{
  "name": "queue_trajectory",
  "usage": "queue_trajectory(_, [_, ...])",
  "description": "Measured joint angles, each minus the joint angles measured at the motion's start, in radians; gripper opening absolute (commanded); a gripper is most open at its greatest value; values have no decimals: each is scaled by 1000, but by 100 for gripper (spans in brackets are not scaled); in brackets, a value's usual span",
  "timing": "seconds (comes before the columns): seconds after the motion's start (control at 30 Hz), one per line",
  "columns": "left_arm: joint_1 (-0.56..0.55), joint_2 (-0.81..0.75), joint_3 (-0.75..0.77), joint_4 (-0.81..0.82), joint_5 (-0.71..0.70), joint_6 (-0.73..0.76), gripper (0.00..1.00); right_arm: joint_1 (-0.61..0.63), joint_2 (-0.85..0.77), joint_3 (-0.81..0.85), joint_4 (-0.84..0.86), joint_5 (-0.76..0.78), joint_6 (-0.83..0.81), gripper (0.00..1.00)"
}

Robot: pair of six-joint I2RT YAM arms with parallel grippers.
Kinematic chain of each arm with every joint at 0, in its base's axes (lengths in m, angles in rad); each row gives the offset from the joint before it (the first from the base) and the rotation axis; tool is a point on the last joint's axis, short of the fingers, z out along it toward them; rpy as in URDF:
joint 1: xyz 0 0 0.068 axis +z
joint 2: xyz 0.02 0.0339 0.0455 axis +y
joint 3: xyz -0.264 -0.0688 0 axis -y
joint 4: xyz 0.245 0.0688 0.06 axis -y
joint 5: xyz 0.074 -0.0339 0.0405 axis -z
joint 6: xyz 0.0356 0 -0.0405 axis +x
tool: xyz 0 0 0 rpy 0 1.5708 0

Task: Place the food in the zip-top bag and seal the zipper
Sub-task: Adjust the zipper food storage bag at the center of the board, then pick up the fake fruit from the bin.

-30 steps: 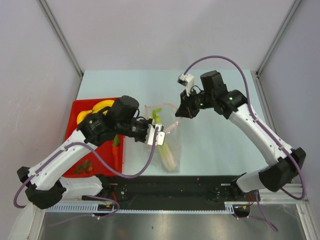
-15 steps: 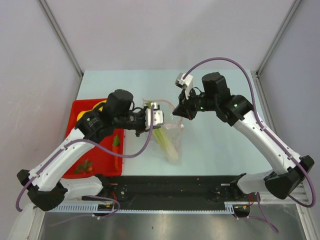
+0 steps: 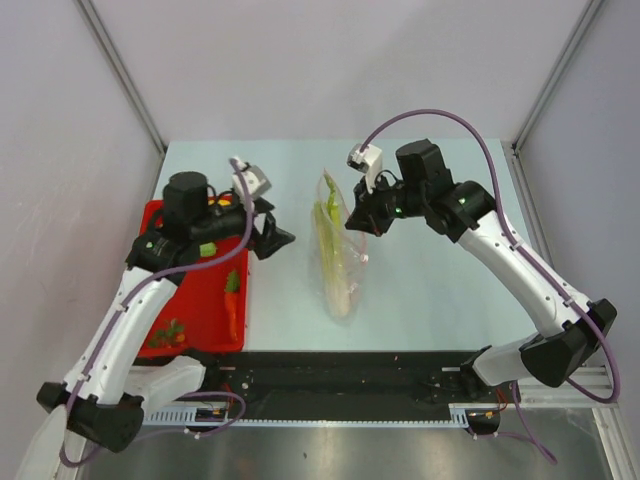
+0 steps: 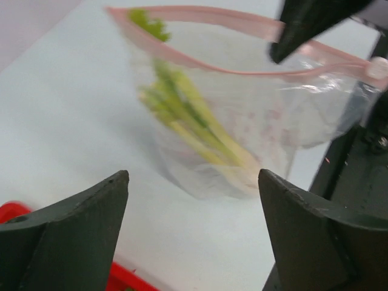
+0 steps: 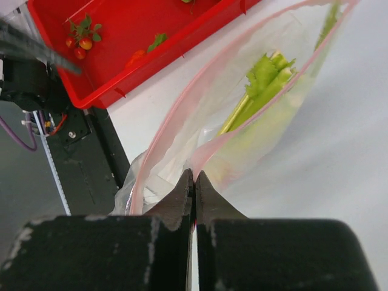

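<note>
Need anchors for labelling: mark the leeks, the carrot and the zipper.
leeks (image 4: 200, 127), left wrist view, pale stalks inside the bag (image 4: 291, 121).
carrot (image 3: 233, 310), top external view, orange body, lying in the red tray (image 3: 205, 300).
zipper (image 4: 212, 13), left wrist view, far pink strip of the open mouth.

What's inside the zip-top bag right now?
Green-white leeks lie inside the clear zip-top bag. No other food shows through it; the corner pinched by the right gripper is crumpled and hard to read.
</note>
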Motion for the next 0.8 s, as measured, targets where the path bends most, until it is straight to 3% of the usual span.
queue_trajectory(0.17, [239, -69, -63, 64, 23, -101, 100, -9, 0, 0, 4, -10, 45, 0])
queue_trajectory(0.33, [476, -40, -116, 74, 7, -28, 100, -26, 1, 1, 8, -37, 78, 0])
queue_trajectory(0.57, [594, 78, -247, 84, -135, 326, 92, -37, 19, 5, 8, -53, 91, 0])
queue_trajectory(0.8, [732, 349, -153, -94, -139, 735, 88, -43, 41, 12, 8, -62, 95, 0])
